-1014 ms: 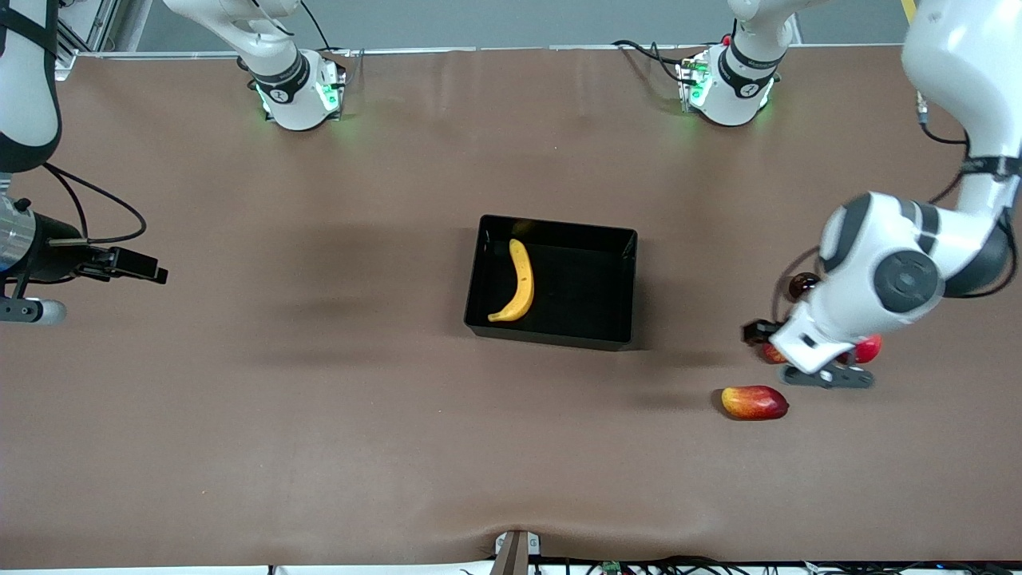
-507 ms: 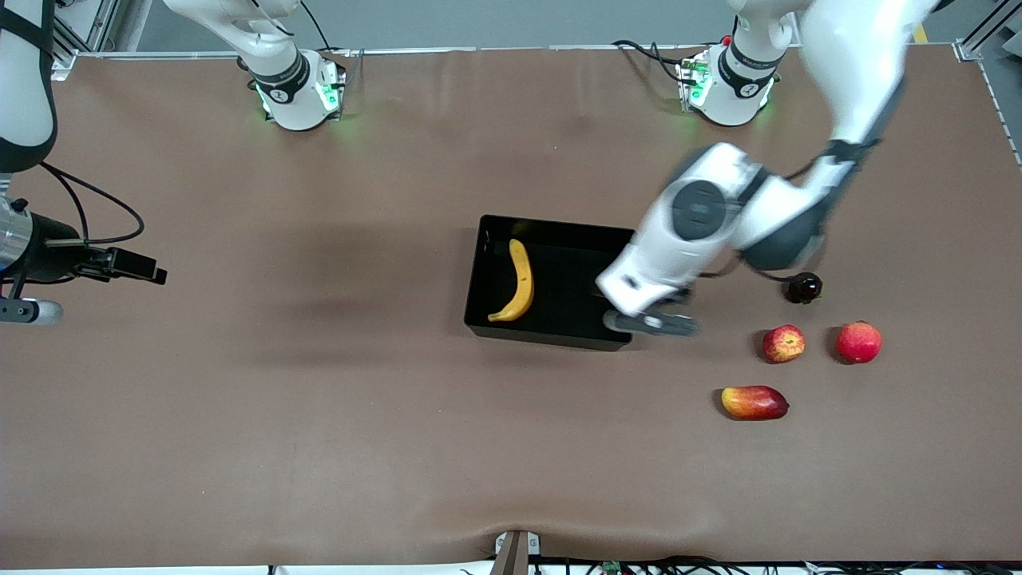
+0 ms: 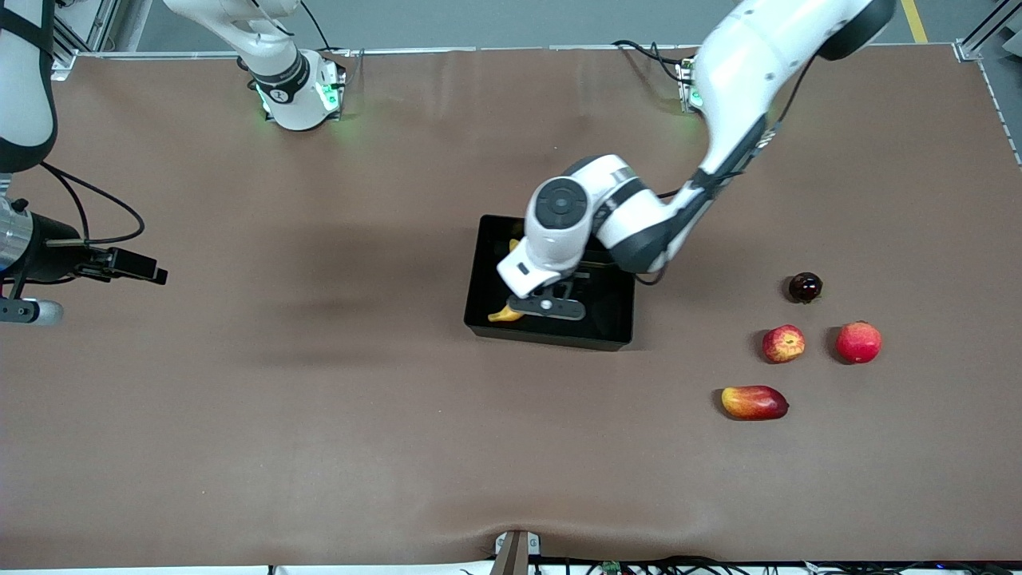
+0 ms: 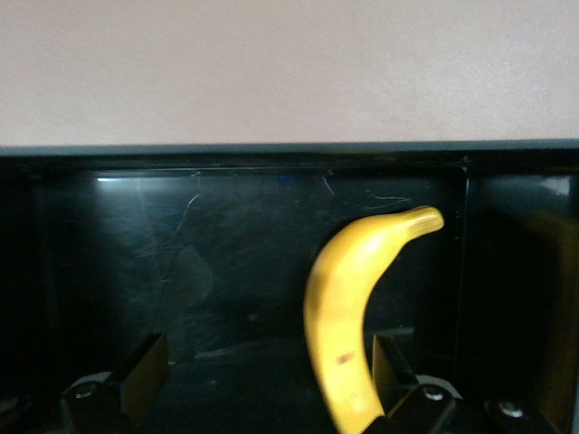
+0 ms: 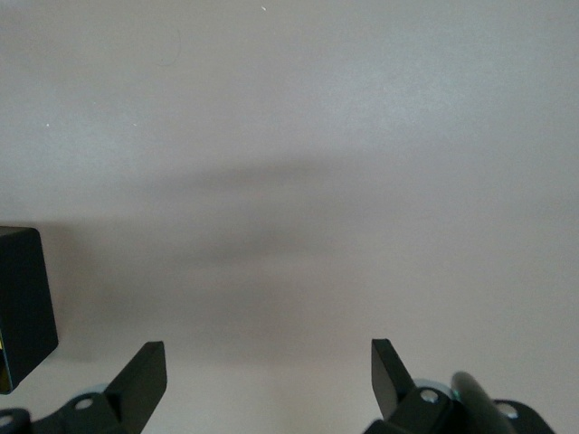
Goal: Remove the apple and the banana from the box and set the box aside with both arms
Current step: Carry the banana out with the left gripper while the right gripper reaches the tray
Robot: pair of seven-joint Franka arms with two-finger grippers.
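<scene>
So my left tool (image 3: 548,307) is hanging over the box (image 3: 615,331) right now, fingers spread wide and nothing in them. In the left wrist view the banana (image 4: 348,321) lies on the black floor of the box just beside one of my fingers (image 4: 391,363), more off to that side than centred between the two, so I'd say I'm lined up roughly but not quite. The apple (image 3: 783,343) is already out, sitting on the tabletop toward the left arm's end, next to a bigger red fruit (image 3: 858,342), with an oblong red-yellow fruit (image 3: 754,402) nearer the front camera and a small dark round thing (image 3: 804,287) farther from it. So the apple part looks done and I'm on the banana step. My right tool (image 5: 267,371) is waiting over bare tabletop at the right arm's end, also spread open and empty. Next I reckon I need to shift across a touch so the banana sits between my fingers, drop down, and close on its middle without scraping the box wall. The two-arm box move comes after that.
</scene>
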